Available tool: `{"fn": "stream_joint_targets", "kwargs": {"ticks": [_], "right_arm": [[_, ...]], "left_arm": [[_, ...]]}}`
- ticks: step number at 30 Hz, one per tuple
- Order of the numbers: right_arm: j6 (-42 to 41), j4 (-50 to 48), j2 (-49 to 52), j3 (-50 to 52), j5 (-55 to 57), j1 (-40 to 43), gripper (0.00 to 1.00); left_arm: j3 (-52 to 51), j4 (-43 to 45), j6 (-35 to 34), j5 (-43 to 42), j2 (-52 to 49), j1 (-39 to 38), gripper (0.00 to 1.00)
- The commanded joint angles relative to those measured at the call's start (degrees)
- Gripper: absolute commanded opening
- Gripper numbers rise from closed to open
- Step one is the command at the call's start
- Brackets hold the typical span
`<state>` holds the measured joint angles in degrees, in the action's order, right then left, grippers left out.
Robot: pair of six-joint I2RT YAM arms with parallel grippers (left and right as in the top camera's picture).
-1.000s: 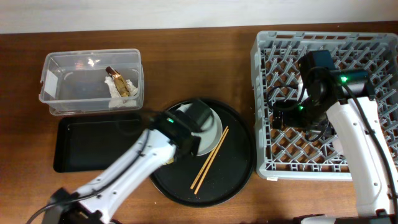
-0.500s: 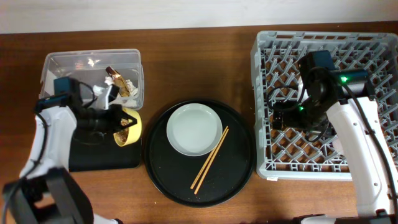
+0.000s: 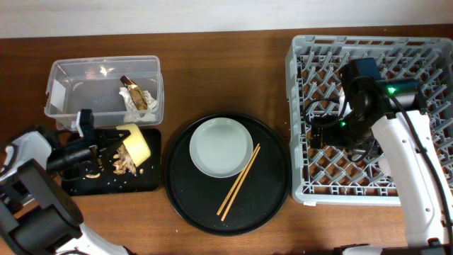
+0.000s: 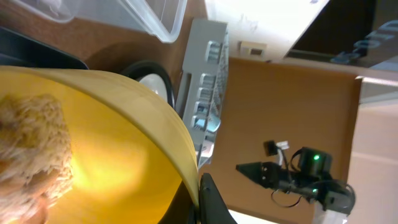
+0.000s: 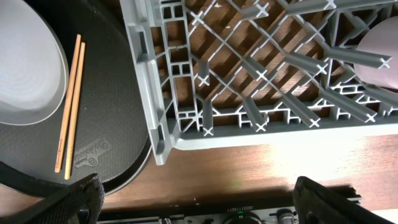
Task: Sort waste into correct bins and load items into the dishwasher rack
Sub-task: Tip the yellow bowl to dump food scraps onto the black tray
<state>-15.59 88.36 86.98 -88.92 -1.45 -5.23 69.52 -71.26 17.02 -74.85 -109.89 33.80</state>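
My left gripper (image 3: 115, 136) is shut on the rim of the small yellow bowl (image 3: 134, 144), which is tipped on its side over the shallow black rectangular tray (image 3: 145, 182). Tan food scraps (image 3: 124, 164) lie on that tray, and some still cling inside the bowl (image 4: 31, 149). In the left wrist view the fingers (image 4: 198, 202) pinch the bowl wall (image 4: 124, 143). The clear tub (image 3: 78, 99) holds white tissue (image 3: 133, 111) and the brown-gold wrapper (image 3: 136, 93). My right gripper (image 3: 322, 132) is open and empty over the grey rack (image 3: 297, 127); in the right wrist view it (image 5: 198, 190) hangs above the rack's edge (image 5: 186, 81).
The large round black tray (image 3: 269, 191) carries the pale plate (image 3: 221, 146) and the wooden chopsticks (image 3: 238, 182); both also show in the right wrist view, plate (image 5: 25, 62) and chopsticks (image 5: 69, 106). A pale pinkish rounded item (image 5: 379, 46) sits in the rack. The blue cup is hidden.
My left arm swung left from the round tray with the yellow bowl. The bowl is now tipped over the black rectangular tray and scraps have spilled onto it. The right arm has not moved.
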Motion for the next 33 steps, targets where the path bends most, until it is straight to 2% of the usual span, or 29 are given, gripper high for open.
{"fn": "stream_joint_targets", "kwargs": {"ticks": [1, 2, 3, 5, 6, 8, 9, 11, 12, 13, 14, 15, 16, 17, 18, 20, 22, 26, 28, 30, 33], "right_arm": [[0.33, 0.20, 0.09, 0.33, 0.94, 0.07, 0.98], [0.33, 0.20, 0.09, 0.33, 0.94, 0.07, 0.98], [0.33, 0.20, 0.09, 0.33, 0.94, 0.07, 0.98], [0.31, 0.20, 0.09, 0.33, 0.92, 0.07, 0.98], [0.31, 0.20, 0.09, 0.33, 0.92, 0.07, 0.98], [0.31, 0.20, 0.09, 0.33, 0.92, 0.07, 0.98], [0.33, 0.20, 0.09, 0.33, 0.94, 0.07, 0.98], [0.31, 0.17, 0.09, 0.33, 0.94, 0.07, 0.98], [0.33, 0.20, 0.09, 0.33, 0.94, 0.07, 0.98], [0.33, 0.26, 0.09, 0.33, 0.96, 0.07, 0.98], [0.33, 0.24, 0.09, 0.33, 1.09, 0.07, 0.98], [0.33, 0.22, 0.09, 0.33, 1.11, 0.07, 0.99], [0.33, 0.33, 0.09, 0.33, 1.11, 0.07, 0.98], [0.33, 0.63, 0.09, 0.33, 1.14, 0.07, 0.98], [0.33, 0.66, 0.09, 0.33, 1.11, 0.07, 0.98], [0.33, 0.63, 0.09, 0.33, 1.11, 0.07, 0.98], [0.35, 0.76, 0.09, 0.33, 1.11, 0.07, 0.98], [0.55, 0.81, 0.09, 0.33, 1.09, 0.07, 0.98], [0.55, 0.81, 0.09, 0.33, 1.11, 0.07, 0.98], [0.57, 0.79, 0.09, 0.33, 1.11, 0.07, 0.98], [0.57, 0.79, 0.09, 0.33, 1.11, 0.07, 0.99]], "left_arm": [[-0.07, 3.41, 1.05, 0.98, -0.59, 3.04, 0.00], [-0.07, 3.50, 0.96, 1.77, -0.59, 3.78, 0.00], [-0.07, 0.83, 2.23, -2.19, -0.57, 4.61, 0.00], [-0.07, -2.19, 10.99, -6.40, -0.57, 4.66, 0.00], [-0.07, -0.57, 11.76, -5.60, -0.59, 4.74, 0.00], [-0.07, -3.17, 10.01, -7.82, -0.68, 4.70, 0.00], [-0.07, -6.32, 15.08, -10.51, -0.57, 4.61, 0.00], [-0.07, -3.26, 14.99, -9.27, -0.70, 5.03, 0.00], [-0.07, -6.58, 14.49, -9.94, -0.70, 5.14, 0.00], [-0.04, -11.87, 22.58, -11.43, -0.31, 5.07, 0.00], [-0.07, -11.17, 26.69, -11.02, -0.26, 5.11, 0.00], [-0.07, -8.07, 26.05, -9.64, -0.37, 5.38, 0.00], [-0.07, -7.43, 21.59, -9.05, -0.48, 5.51, 0.00], [-0.07, -11.39, 23.02, -10.86, -0.26, 5.49, 0.00], [-0.07, -10.34, 26.84, -11.06, -0.24, 5.46, 0.00], [-0.07, -9.60, 23.74, -9.84, -0.48, 5.46, 0.00], [-0.07, -10.14, 29.55, -9.35, -0.20, 5.31, 0.00], [-0.07, -9.20, 28.72, -9.40, -0.26, 5.31, 0.00], [-0.04, -13.60, 29.33, -9.07, -0.15, 4.87, 0.00], [-0.04, -18.10, 34.60, -8.00, 0.74, 2.62, 0.00], [1.20, -18.49, 34.97, -5.16, 3.13, -2.78, 0.00]]}}
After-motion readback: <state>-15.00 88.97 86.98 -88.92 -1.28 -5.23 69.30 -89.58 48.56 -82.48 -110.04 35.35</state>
